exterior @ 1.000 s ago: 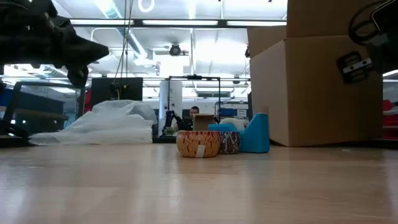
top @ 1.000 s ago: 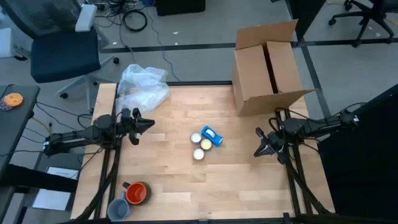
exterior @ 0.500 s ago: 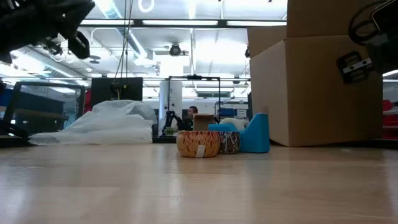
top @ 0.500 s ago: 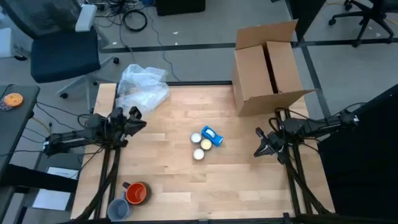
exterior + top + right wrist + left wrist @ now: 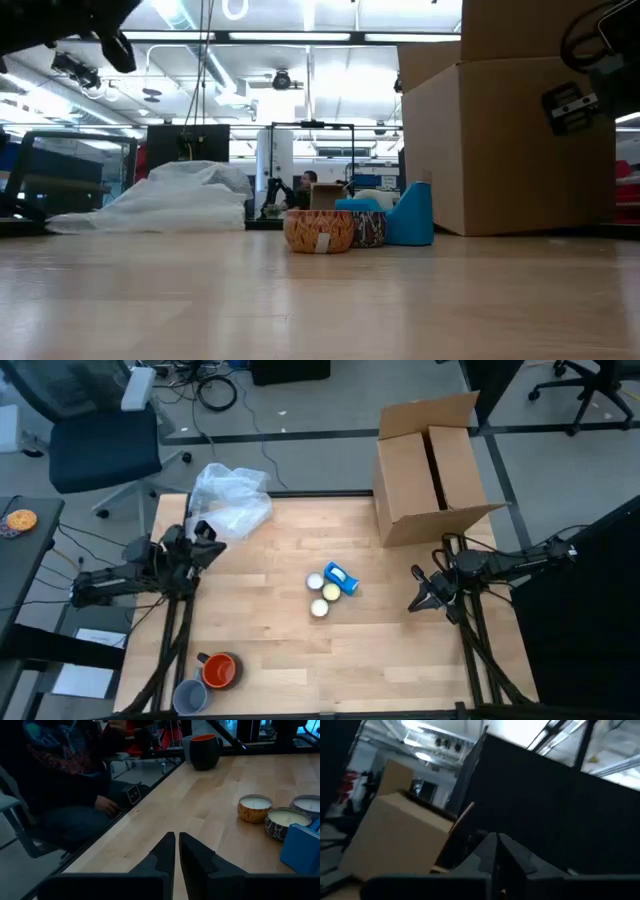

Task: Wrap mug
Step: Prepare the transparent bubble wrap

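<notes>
High view: the left arm moves and the right idles over a wooden table, the mugs untouched at its near left corner.

An orange mug and a grey-blue mug stand side by side, well apart from the three candle tins and the blue box clustered mid-table. The left gripper hangs just beside the crumpled clear plastic wrap, on the mugs' side of it, its fingers pressed together. The right gripper hovers to the right of the candle tins, below the open cardboard box, its fingers likewise closed on nothing. A seated person shows beyond the table's edge.
</notes>
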Tool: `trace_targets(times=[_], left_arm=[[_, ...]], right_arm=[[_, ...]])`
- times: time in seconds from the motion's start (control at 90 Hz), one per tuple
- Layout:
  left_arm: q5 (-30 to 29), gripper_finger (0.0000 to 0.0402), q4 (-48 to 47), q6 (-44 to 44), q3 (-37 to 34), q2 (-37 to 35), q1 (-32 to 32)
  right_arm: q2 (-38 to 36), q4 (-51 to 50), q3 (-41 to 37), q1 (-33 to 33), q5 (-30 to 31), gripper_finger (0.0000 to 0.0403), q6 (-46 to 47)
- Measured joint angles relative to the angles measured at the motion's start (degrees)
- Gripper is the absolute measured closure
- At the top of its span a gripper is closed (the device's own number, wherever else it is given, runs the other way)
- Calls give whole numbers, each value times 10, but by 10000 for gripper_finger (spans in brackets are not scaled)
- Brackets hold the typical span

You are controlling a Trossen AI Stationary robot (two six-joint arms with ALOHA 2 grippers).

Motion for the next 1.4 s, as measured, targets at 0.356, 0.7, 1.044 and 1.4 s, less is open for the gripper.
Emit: trace_targets(times=[0.356, 0.7, 1.044, 1.4], left_arm=[[-46, 402, 8, 31, 0, 45, -31], [-148, 402, -146, 92, 69, 94, -112], [-416, 402, -337, 37, 84, 129, -163], [-464, 395, -446, -38, 84, 136, -164]], right_arm=[[0, 0, 0, 0, 0, 400, 0], [0, 0, 0, 0, 0, 400, 0], [0, 0, 0, 0, 0, 400, 0], [0, 0, 0, 0, 0, 400, 0]])
